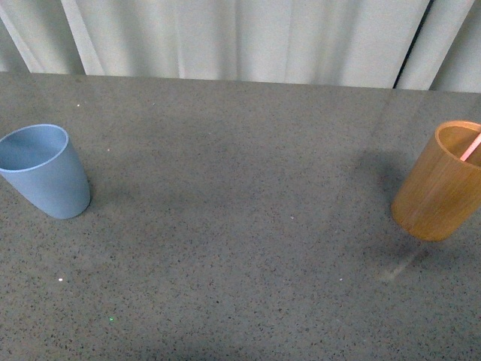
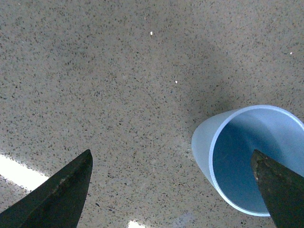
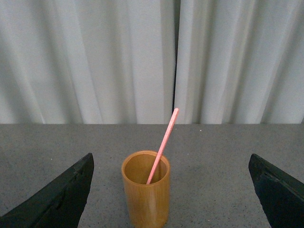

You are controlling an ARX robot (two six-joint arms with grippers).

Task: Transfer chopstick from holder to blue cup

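Note:
The blue cup (image 1: 45, 171) stands upright at the table's left; the left wrist view looks down into the empty blue cup (image 2: 251, 161). My left gripper (image 2: 172, 159) hangs open above the table beside the cup's rim, one fingertip (image 2: 280, 190) over the cup's mouth. The orange-brown holder (image 1: 443, 182) stands at the right edge of the front view with a pink chopstick (image 1: 471, 147) in it. In the right wrist view the holder (image 3: 146, 190) sits ahead of my open right gripper (image 3: 171, 161), and the chopstick (image 3: 164, 145) leans out of it. Neither arm shows in the front view.
The speckled grey table (image 1: 240, 226) runs back to white curtains (image 1: 240, 37) behind its far edge. Bare tabletop lies between the two cups.

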